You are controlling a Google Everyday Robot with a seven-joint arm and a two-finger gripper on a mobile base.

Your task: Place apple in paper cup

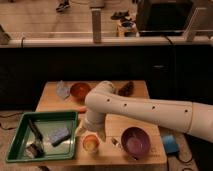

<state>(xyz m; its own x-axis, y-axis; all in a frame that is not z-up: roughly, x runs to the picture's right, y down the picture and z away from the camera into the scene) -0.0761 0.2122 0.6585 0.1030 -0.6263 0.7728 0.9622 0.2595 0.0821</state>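
Noted wooden table [52, 102] across lower frame, white arm [145, 110] reaching from right edge to centre, green tray [47, 116] lower left, purple bowl [135, 141] lower right, orange bowl [80, 90] above centre-left. Found gripper [94, 132] at lower centre, mostly hidden under the wrist, grip state impossible to tell. Located paper cup [90, 151] directly below gripper, just beside it, apple [90, 143] apparently sitting inside the cup; round, so no long axis; judged the next move as a straight lift clear.
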